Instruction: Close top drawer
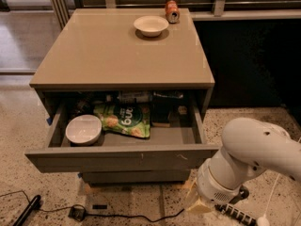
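Note:
The top drawer (122, 157) of the grey cabinet stands pulled out, its flat front panel facing me with small pale scratches. Inside lie a white bowl (83, 129) at the left and a green snack bag (123, 119) in the middle, with darker items behind. My white arm (249, 159) comes in from the lower right, its wrist end low beside the drawer's right front corner. The gripper (200, 204) is near the floor below that corner, mostly hidden by the wrist.
On the cabinet top (117, 51) stand a white bowl (150, 25) and a tipped can (171, 11). A lower drawer front (136, 177) shows under the open one. Black cables and a plug (77, 213) lie on the speckled floor. A dark wall is at right.

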Robot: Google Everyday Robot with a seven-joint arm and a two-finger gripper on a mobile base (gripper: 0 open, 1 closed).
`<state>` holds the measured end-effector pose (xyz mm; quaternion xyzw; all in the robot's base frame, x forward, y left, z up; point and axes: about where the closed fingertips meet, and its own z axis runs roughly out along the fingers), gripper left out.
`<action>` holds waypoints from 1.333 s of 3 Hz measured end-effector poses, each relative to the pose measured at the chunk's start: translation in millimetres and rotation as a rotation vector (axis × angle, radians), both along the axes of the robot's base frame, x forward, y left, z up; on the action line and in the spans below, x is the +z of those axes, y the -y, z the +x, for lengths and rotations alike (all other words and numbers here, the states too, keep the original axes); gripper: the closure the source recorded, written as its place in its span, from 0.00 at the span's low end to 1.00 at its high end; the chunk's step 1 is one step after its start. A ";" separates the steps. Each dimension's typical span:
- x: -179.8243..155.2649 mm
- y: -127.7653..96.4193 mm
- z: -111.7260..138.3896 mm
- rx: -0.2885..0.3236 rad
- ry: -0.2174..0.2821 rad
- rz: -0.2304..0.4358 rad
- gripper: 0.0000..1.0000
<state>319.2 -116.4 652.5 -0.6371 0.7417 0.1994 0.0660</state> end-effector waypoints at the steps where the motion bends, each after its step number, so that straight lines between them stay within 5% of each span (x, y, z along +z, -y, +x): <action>1: 15.1 -11.4 45.3 -0.018 0.023 0.012 1.00; 4: -18.1 -17.9 36.5 -0.009 -0.039 0.018 1.00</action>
